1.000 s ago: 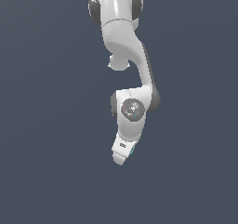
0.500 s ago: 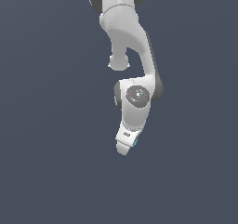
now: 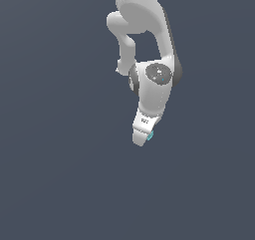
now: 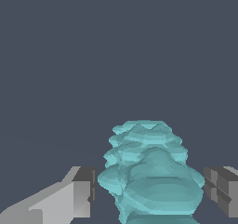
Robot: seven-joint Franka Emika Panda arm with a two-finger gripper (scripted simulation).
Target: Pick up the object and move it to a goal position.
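The white Franka arm has carried its gripper point(image 3: 143, 138) a little toward the exterior view's right and slightly upward over the last second, with the wrist joint swinging round as it goes. That drift reads as a transport move rather than a reach.

The small teal, lumpy, faceted object point(image 4: 148, 172) sits between the two grey fingers point(image 4: 83, 190) in the wrist view. The fingers stand moderately apart, set about as wide as the blob. Whether the pads actually press on it I cannot tell, since a thin dark gap shows on each side. In the exterior view only a sliver of the teal object point(image 3: 150, 134) peeps out at the gripper's tip, so it travels with the hand.

Nothing but flat dark grey surrounds the arm; no tabletop edge and no goal marker is visible, so how far remains cannot be judged. My reading is that the pick is done and the carry is under way; slippage is the main risk.
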